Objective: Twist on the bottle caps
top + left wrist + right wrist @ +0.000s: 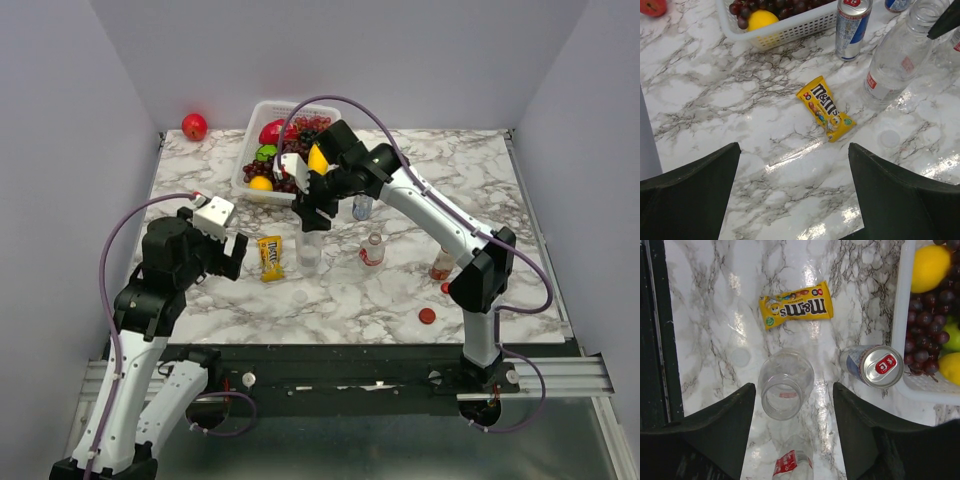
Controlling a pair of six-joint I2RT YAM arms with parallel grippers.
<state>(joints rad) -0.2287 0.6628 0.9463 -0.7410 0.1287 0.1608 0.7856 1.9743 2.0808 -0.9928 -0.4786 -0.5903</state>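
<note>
Spread empty, the right hand [793,387] hangs over the uncapped tall clear bottle [787,371] — seemingly to grip it; the whitish cap [740,357] lies near on the surface [715,290]. Left hand [794,146] likewise released.

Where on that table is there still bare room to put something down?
The far right corner behind the right arm is bare marble. So is the left strip between the apple and the left hand. Crowded in the middle: basket, can, tall bottle, with the right hand over it.
</note>
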